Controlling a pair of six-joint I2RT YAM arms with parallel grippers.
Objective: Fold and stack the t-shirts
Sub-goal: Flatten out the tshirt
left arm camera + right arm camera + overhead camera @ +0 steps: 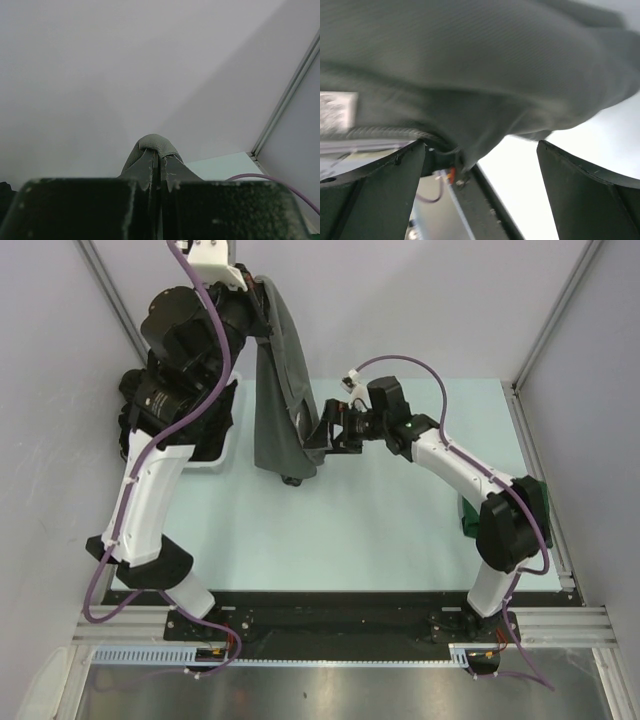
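Highest under the overhead camera, the left tool (250,285) pinched the charcoal t-shirt (283,390), which hung toward the counter (400,530). Left wrist: only a small fold sat clamped, so it could slip free. Right wrist: the right tool (480,155) gaped at bunched cloth and might have grabbed several layers.

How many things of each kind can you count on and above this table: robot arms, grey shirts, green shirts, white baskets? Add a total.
robot arms: 2 (left arm, right arm)
grey t-shirt: 1, hanging in the air
dark green t-shirt: 1, mostly hidden behind the right arm
white basket: 1, partly hidden under the left arm
Total: 5
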